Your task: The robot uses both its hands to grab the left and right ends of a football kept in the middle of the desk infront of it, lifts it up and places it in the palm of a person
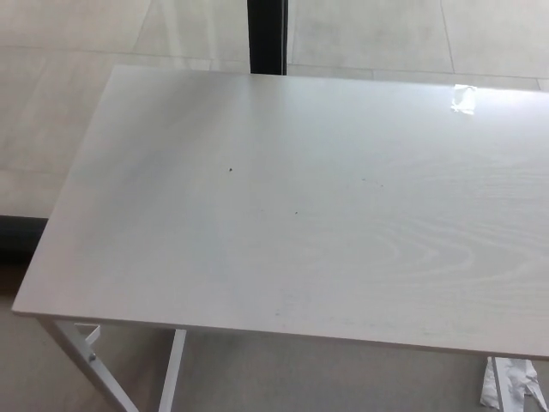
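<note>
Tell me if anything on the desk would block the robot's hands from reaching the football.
Neither the football nor either hand shows in the head view now. The white desk carries only a small piece of tape near its far right corner, so nothing visible stands in the way.
</note>
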Robot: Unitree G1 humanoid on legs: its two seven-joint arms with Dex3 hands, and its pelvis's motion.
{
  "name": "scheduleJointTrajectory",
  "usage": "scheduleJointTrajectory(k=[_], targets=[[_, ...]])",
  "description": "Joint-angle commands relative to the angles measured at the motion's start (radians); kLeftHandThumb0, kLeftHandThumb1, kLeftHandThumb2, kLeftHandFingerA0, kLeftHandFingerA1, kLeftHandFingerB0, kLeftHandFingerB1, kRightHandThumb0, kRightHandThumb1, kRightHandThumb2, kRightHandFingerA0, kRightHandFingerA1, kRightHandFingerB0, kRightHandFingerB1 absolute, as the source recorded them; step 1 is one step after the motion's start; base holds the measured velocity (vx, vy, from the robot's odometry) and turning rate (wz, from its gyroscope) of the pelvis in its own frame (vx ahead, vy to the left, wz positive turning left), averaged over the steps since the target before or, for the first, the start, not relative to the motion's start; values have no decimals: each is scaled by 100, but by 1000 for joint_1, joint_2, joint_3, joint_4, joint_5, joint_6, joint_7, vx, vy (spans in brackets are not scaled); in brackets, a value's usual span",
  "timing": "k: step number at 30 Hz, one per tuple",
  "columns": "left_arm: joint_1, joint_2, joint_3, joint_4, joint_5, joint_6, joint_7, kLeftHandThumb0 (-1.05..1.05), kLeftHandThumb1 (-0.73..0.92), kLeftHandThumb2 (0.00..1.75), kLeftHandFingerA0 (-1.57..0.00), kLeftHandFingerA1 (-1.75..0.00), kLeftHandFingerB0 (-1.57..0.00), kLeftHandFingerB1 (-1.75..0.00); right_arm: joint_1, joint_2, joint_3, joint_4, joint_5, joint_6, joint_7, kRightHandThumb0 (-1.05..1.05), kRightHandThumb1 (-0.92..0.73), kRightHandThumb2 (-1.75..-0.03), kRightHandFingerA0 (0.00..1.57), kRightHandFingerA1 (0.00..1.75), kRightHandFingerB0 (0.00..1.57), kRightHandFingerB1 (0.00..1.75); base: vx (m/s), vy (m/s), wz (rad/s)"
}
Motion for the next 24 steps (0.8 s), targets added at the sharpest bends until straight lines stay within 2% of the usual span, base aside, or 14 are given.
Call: scheduleJointTrajectory(k=[1, 2, 4, 7, 8, 9, 11, 13, 14, 15, 16, 21, 22, 24], targets=[[-119, 248, -259, 648, 208, -164, 70, -57, 59, 58, -54, -58, -58, -43, -53, -153, 183, 600, -196, -288, -255, -53, -70, -61, 53, 109, 52, 41, 0, 0, 0], [-76, 243, -310, 606, 250, -190, 46, -62, 51, 55, -39, -67, -38, -40, -16, -156, 282, 644, -298, -357, -269, -52, -62, -59, 40, 67, 52, 37, 0, 0, 0], [11, 224, -371, 490, 281, -221, 3, -61, 51, 54, -31, -73, -31, -40, 29, -175, 412, 713, -406, -452, -263, -54, -58, -58, 41, 61, 50, 36, 0, 0, 0], [-9, 221, -357, 502, 220, -227, -21, -62, 53, 56, -16, -58, -25, -35, 39, -201, 419, 702, -306, -381, 13, -65, -53, -57, 38, 37, 36, 32, 0, 0, 0], [-28, 234, -363, 540, 214, -243, -27, -64, 55, 57, -20, -55, -23, -33, 49, -205, 427, 708, -295, -384, 62, -72, -45, -78, 48, 50, 29, 41, 0, 0, 0], [-42, 240, -368, 577, 209, -266, -25, -73, 47, 81, -21, -55, -19, -43, 55, -208, 443, 715, -294, -390, 80, -67, -52, -57, 51, 39, 34, 32, 0, 0, 0], [-54, 255, -387, 609, 195, -286, -23, -73, 47, 81, -21, -55, -19, -43, 59, -215, 465, 736, -276, -406, 83, -67, -52, -57, 51, 39, 34, 32, 0, 0, 0], [-97, 263, -377, 668, 162, -302, -12, -77, 49, 85, -29, -56, -14, -40, 57, -232, 473, 753, -237, -386, 171, -77, -48, -82, 28, 45, 14, 39, 0, 0, 0], [-98, 263, -376, 673, 153, -306, -13, -74, 51, 86, -29, -56, -19, -42, 57, -234, 478, 756, -230, -390, 179, -79, -62, -60, 31, 33, 16, 28, 0, 0, 0], [-101, 266, -377, 682, 138, -313, -15, -74, 51, 86, -29, -56, -19, -42, 58, -238, 487, 762, -217, -402, 188, -79, -62, -60, 31, 33, 16, 28, 0, 0, 0], [-71, 267, -396, 640, 150, -329, -7, -74, 72, 62, -41, -55, -29, -34, 56, -244, 502, 754, -213, -395, 204, -90, -58, -95, 21, 44, 5, 31, 0, 0, 0], [-90, 284, -400, 658, 106, -333, -8, -70, 71, 62, -42, -56, -35, -34, 39, -253, 558, 781, -190, -417, 216, -89, -58, -91, 33, 47, 8, 31, 0, 0, 0], [-99, 291, -415, 673, 115, -335, 3, -72, 72, 62, -45, -56, -41, -34, 37, -253, 566, 784, -186, -422, 217, -82, -66, -62, 56, 40, 13, 28, 0, 0, 0], [-103, 296, -428, 682, 124, -337, 13, -72, 72, 62, -45, -56, -41, -34, 36, -253, 572, 787, -182, -427, 218, -82, -66, -62, 56, 40, 13, 28, 0, 0, 0]])
